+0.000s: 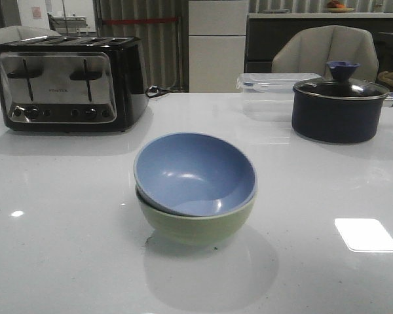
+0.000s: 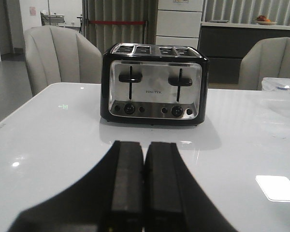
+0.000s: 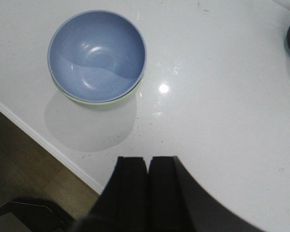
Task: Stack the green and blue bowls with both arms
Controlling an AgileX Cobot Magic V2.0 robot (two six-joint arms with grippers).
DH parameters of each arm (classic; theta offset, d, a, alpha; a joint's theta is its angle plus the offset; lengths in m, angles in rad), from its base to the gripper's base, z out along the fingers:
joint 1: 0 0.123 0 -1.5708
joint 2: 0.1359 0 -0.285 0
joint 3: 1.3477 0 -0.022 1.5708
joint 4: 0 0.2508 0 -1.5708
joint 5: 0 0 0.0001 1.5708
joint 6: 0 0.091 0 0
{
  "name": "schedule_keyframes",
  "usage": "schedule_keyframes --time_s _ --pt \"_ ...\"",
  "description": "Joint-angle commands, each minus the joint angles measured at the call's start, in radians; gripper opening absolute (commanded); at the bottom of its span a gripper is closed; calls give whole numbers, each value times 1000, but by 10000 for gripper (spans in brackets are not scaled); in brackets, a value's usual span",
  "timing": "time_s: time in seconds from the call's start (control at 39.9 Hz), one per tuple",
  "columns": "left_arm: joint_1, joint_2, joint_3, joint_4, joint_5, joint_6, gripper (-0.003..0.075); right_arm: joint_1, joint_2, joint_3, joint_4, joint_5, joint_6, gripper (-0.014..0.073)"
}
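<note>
The dusty blue bowl (image 1: pixel 195 171) sits nested inside the pale green bowl (image 1: pixel 196 226) at the middle of the white table, slightly tilted. The right wrist view shows the blue bowl (image 3: pixel 96 55) from above, with a thin sliver of the green bowl (image 3: pixel 117 100) under its rim. My right gripper (image 3: pixel 148 162) is shut and empty, above the table and apart from the bowls. My left gripper (image 2: pixel 144 147) is shut and empty, facing the toaster. Neither arm shows in the front view.
A black and chrome toaster (image 1: pixel 69 84) stands at the back left. A dark lidded pot (image 1: pixel 339 104) and a clear plastic container (image 1: pixel 268 88) stand at the back right. The table's front edge (image 3: pixel 43 140) runs near the bowls in the right wrist view.
</note>
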Motion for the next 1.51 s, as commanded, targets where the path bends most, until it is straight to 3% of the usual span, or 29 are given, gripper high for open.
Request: schedule_keyframes --time_s 0.0,0.73,0.85,1.18,1.48 --pt "-4 -20 5 -11 -96 -8 93 1 -4 -28 -3 -63 -10 57" --pt "-4 -20 5 -11 -96 -8 93 1 -13 -19 -3 -67 -10 57" --pt "-4 -20 5 -11 -96 -8 93 -60 -62 42 -10 -105 -10 57" --pt "-2 -20 5 -11 -96 -8 93 -355 -438 412 -22 -502 -10 57" --pt "-2 -20 5 -11 -96 -8 93 -460 -724 640 -6 -589 -10 57"
